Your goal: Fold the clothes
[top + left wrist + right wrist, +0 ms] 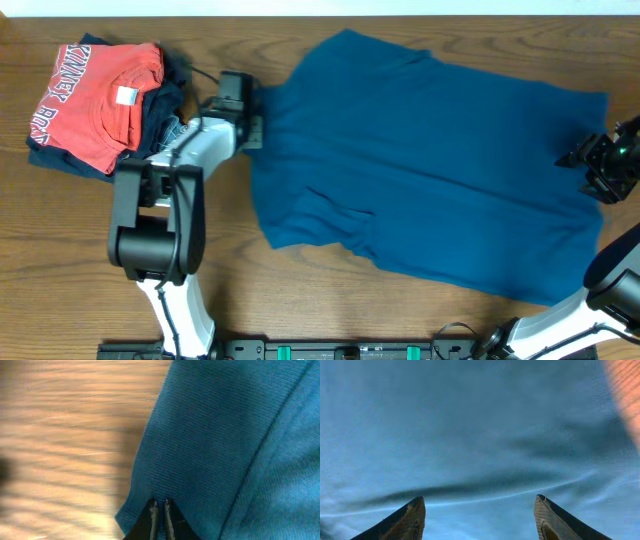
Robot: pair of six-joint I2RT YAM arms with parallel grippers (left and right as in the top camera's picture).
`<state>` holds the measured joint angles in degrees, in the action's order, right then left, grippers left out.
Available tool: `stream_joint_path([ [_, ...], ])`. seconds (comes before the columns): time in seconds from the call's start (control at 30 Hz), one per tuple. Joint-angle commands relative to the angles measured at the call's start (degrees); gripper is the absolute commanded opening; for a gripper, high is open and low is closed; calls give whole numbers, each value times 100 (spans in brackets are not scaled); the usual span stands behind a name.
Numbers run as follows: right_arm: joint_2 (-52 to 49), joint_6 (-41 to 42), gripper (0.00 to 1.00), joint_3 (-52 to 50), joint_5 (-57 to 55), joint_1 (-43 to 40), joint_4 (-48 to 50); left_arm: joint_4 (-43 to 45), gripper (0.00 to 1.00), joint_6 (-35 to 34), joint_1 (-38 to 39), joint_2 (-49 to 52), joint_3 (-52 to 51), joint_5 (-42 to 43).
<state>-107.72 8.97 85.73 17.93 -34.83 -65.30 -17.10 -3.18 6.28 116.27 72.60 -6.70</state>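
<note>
A blue shirt [430, 170] lies spread flat over the middle and right of the wooden table. My left gripper [256, 118] is at the shirt's left edge, shut on the blue fabric [200, 445]; its tips [160, 505] pinch the cloth near the edge. My right gripper [600, 165] is at the shirt's right edge, open, with its fingers [480, 505] spread wide just above the blue fabric [470, 425] and holding nothing.
A stack of folded clothes [100, 100], with a red printed shirt on top of dark garments, sits at the far left. Bare wooden table [70, 260] lies in front of the shirt and at the left.
</note>
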Motion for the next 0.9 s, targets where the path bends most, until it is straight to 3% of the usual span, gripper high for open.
stream_joint_path([
  [0.0, 168, -87, 68, -173, -236, 151, 24, -192, 6, -105, -319, 74, 31, -439],
  [0.1, 168, 149, 68, -490, -533, 225, 83, -363, 9, -179, -411, -116, 31, -428],
  [0.2, 168, 885, 68, -903, -1580, 214, 170, -557, 38, -184, -439, -450, 31, -426],
  [0.33, 166, 1187, 64, -1475, -1985, 107, 481, -841, 54, -181, -439, -1104, 31, -118],
  [0.43, 166, 1268, 61, -1923, -1937, 7, 772, -1060, 57, -184, -439, -1611, 31, 225],
  [0.6, 166, 1598, 25, -2280, -1851, -111, 1543, -1469, 57, -205, -433, -2216, 31, 957],
  [0.7, 166, 1735, 11, -2295, -1871, -186, 2280, -1764, 57, -203, -433, -2358, 31, 1228],
  [0.87, 166, 1714, 6, -2291, -1851, -284, 3569, -2151, 57, -199, -433, -2347, 26, 1272],
])
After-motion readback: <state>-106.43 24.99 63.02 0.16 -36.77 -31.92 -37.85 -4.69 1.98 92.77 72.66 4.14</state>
